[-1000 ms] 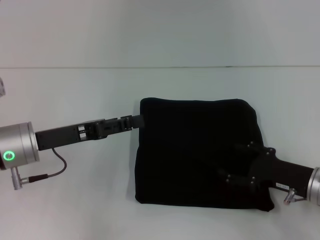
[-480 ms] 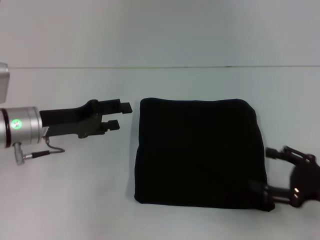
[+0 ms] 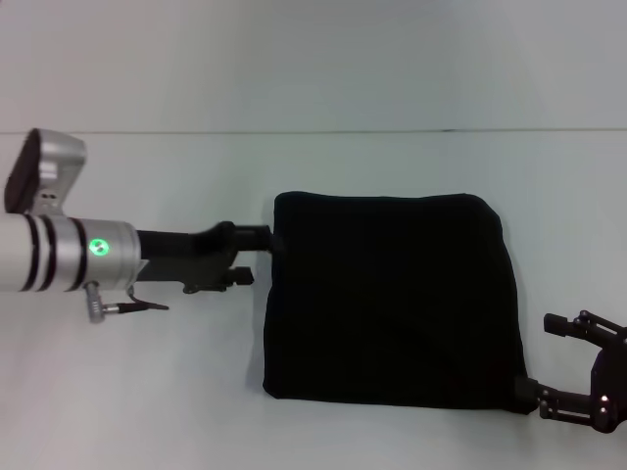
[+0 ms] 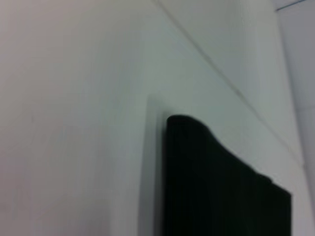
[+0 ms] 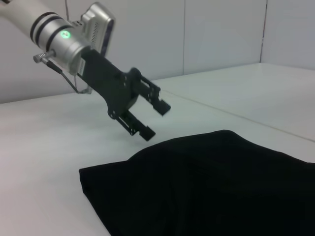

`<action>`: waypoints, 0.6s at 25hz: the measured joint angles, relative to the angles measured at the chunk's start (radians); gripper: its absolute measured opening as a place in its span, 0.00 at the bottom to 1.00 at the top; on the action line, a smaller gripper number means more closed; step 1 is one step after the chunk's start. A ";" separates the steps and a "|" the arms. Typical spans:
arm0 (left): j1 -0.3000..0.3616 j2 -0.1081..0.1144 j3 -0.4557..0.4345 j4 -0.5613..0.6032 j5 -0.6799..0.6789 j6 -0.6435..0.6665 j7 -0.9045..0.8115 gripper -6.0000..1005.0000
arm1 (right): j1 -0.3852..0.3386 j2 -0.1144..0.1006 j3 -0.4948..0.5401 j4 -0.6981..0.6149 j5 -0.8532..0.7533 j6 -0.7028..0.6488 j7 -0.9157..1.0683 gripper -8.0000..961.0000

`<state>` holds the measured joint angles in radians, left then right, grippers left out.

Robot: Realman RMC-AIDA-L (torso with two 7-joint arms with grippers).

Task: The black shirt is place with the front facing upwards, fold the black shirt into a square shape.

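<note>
Shirt (image 3: pixel 387 299) lies folded into a rough black square on the white table (image 3: pixel 147 392); in the head view the left claw (image 3: pixel 253 257) hangs just beside the far part of its left edge, fingers apart and holding nothing, while the right claw (image 3: pixel 558 362) sits open and empty by its opposite lower corner. Left wrist view: only a shirt corner (image 4: pixel 216 191) on the table. Right wrist view: the left claw (image 5: pixel 152 118) hovers spread above the cloth's far edge, not touching.

The shirt (image 3: pixel 387 299) lies folded on the tabletop (image 3: pixel 147 392). The left hand (image 3: pixel 253 257) hangs just left of its far left corner, above the tabletop; the right hand (image 3: pixel 556 362) sits beside its near right corner.
</note>
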<state>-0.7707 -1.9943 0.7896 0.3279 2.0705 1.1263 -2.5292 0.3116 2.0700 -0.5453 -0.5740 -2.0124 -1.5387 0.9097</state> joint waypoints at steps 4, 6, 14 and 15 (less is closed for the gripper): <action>-0.011 -0.007 0.033 -0.005 0.001 -0.031 -0.004 0.75 | 0.003 0.001 0.002 0.000 0.000 0.000 0.000 0.96; -0.009 -0.010 0.033 -0.004 0.001 -0.045 -0.005 0.75 | 0.004 0.003 0.002 0.001 0.000 0.000 0.000 0.96; -0.021 -0.031 0.051 -0.001 0.002 -0.077 0.000 0.75 | 0.008 0.007 0.001 0.001 0.000 -0.007 0.005 0.96; -0.023 -0.033 0.055 0.000 0.002 -0.080 0.001 0.75 | 0.008 0.007 0.001 0.001 0.000 -0.008 0.006 0.96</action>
<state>-0.7937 -2.0277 0.8442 0.3279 2.0725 1.0466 -2.5282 0.3193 2.0769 -0.5440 -0.5733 -2.0126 -1.5464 0.9155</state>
